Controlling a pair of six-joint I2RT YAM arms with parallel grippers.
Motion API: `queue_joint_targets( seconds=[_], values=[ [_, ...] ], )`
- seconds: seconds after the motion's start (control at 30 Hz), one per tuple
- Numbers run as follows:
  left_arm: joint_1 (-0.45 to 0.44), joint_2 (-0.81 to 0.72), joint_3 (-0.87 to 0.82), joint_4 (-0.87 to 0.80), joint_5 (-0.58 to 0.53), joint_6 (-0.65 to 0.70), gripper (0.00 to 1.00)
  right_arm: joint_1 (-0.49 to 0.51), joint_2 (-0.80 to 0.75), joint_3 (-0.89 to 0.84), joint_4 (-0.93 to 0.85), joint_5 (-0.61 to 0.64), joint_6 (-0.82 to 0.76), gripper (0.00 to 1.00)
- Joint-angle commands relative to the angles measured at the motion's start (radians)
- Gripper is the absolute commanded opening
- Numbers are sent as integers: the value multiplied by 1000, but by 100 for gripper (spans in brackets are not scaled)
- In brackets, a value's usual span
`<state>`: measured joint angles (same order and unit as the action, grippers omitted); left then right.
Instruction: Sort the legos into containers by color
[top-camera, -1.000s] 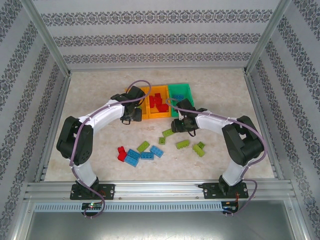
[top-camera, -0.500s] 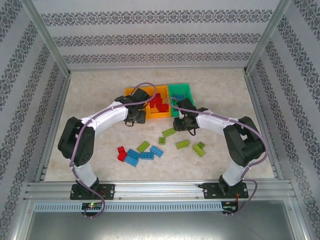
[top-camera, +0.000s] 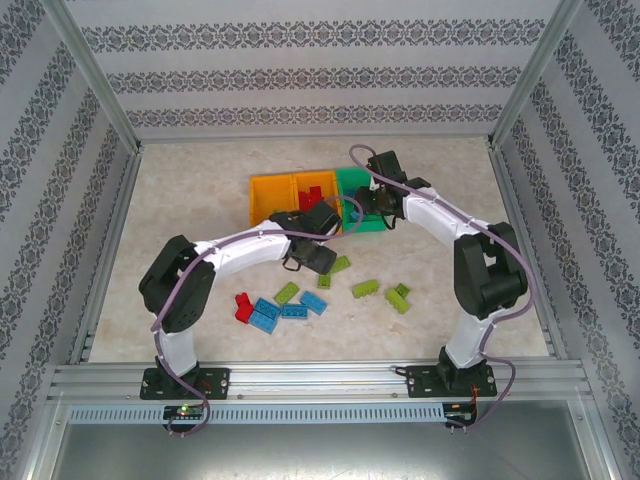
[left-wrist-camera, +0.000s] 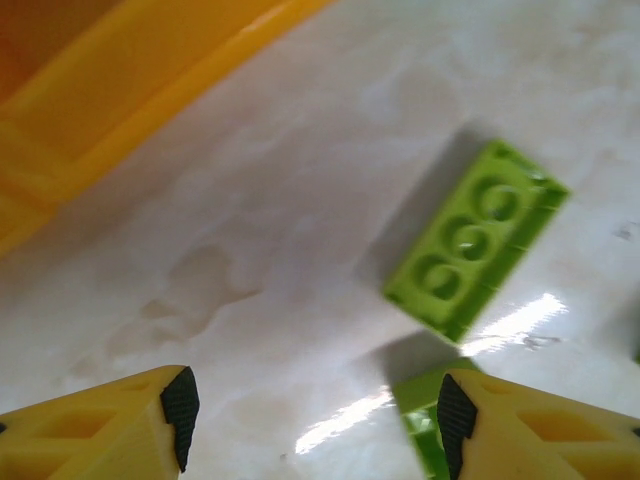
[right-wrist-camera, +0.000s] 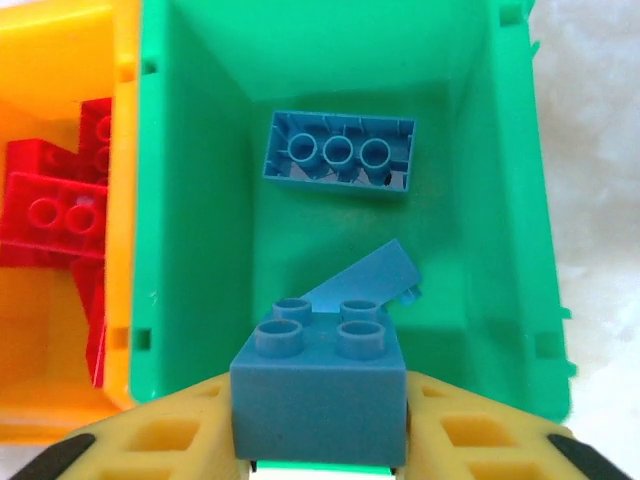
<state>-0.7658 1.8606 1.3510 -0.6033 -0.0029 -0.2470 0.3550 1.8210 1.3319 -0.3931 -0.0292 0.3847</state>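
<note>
My right gripper (right-wrist-camera: 320, 445) is shut on a blue two-by-two lego (right-wrist-camera: 320, 395) and hangs over the green container (right-wrist-camera: 200, 250), which has two more blue legos (right-wrist-camera: 340, 155) lying in it. In the top view that gripper (top-camera: 372, 208) sits above the green container (top-camera: 362, 180). My left gripper (left-wrist-camera: 318, 420) is open just above the table. A lime green lego (left-wrist-camera: 475, 240) lies ahead of it, and a second one (left-wrist-camera: 420, 395) is below its right finger. In the top view the left gripper (top-camera: 318, 258) is beside a green lego (top-camera: 340, 264).
Red legos (top-camera: 314, 196) fill the middle orange container (top-camera: 330, 178); the left orange container (top-camera: 270, 192) stands beside it. On the table lie a red lego (top-camera: 242, 307), blue legos (top-camera: 293, 311) and green legos (top-camera: 365, 289). Patterned walls enclose the table.
The left gripper has left the orange containers, come down toward the near right to the green legos, and opened wider. The right gripper has moved from mid-table back over the green container.
</note>
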Motion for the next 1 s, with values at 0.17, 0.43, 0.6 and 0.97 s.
queue_joint_targets(
  seconds=[0.17,0.43,0.6,0.97],
  values=[
    [-32,73,56,110,74,145,70,-22,68,65,-26,14,66,61],
    [-41,136,84,132,103,205,72,-29,-84,-31,-5,30,93,73],
    [-44,168,104,108,102,248,70,-62,-214,-136,-3,43,103,75],
    [-43,253,165,96,111,307,51,-177,-383,-324,-45,26,86,78]
  ],
)
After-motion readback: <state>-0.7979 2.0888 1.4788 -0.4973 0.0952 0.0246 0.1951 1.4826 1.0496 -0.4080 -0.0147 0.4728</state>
